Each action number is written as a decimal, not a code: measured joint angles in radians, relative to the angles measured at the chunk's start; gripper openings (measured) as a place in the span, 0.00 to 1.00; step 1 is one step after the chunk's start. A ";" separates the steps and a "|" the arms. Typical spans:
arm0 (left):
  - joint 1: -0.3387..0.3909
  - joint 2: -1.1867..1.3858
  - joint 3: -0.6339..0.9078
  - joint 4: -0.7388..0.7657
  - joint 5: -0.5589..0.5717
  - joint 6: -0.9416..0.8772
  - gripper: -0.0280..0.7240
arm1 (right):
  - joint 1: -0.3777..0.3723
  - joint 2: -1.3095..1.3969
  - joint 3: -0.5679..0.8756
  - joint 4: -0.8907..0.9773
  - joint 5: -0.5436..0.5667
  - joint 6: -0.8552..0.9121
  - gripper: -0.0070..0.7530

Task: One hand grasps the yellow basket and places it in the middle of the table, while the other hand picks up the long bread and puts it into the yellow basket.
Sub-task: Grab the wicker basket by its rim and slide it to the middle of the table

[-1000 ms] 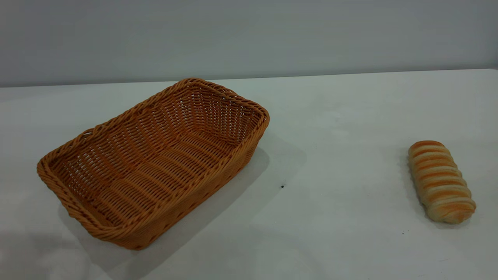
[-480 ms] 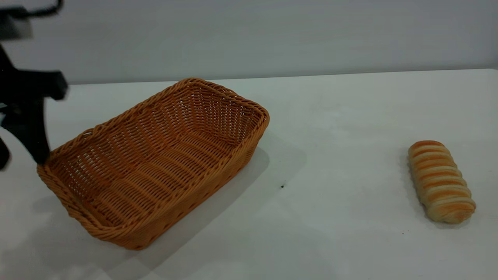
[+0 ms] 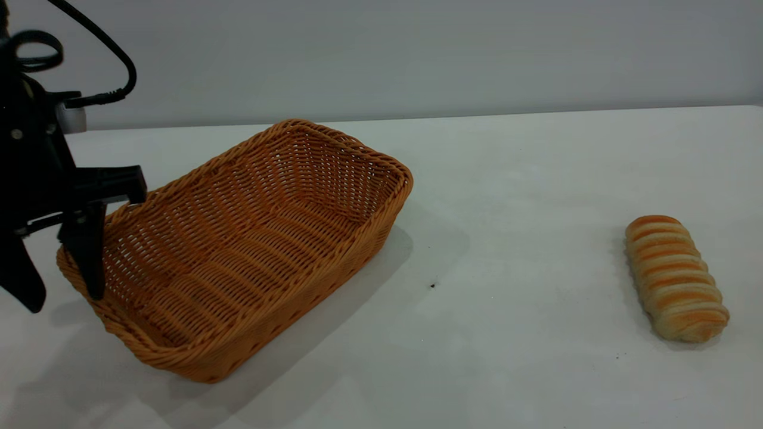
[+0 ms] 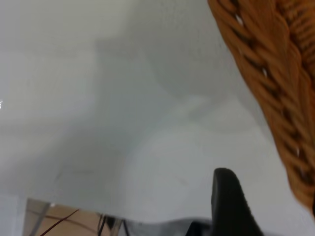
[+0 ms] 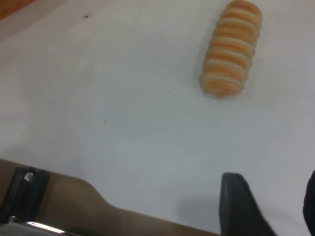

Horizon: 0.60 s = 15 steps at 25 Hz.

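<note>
The yellow basket (image 3: 250, 238) lies empty on the left part of the white table (image 3: 536, 167), set at an angle. My left gripper (image 3: 64, 301), black with a looping cable, is open at the basket's left end. One finger (image 3: 89, 256) is inside the rim and the other is outside it. In the left wrist view one finger (image 4: 229, 206) shows beside the basket's woven wall (image 4: 275, 88). The long bread (image 3: 676, 277) lies at the right. My right gripper (image 5: 275, 201) is open over bare table, well short of the bread (image 5: 231, 49); it is out of the exterior view.
A small dark speck (image 3: 433, 286) lies on the table between basket and bread. The right wrist view shows the table's edge (image 5: 98, 196) with brown floor beyond it. A grey wall runs behind the table.
My left gripper has come into the exterior view from the left and dropped down over the basket's left rim. The basket and the bread have not moved.
</note>
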 joint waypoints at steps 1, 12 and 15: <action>0.000 0.009 -0.002 0.001 -0.005 -0.014 0.65 | 0.000 0.000 0.000 0.003 0.000 0.000 0.48; 0.000 0.069 -0.021 -0.001 -0.101 -0.112 0.65 | 0.088 0.000 0.000 0.002 -0.001 -0.014 0.48; 0.000 0.097 -0.033 -0.025 -0.101 -0.115 0.65 | 0.088 0.000 0.000 0.002 -0.001 -0.014 0.48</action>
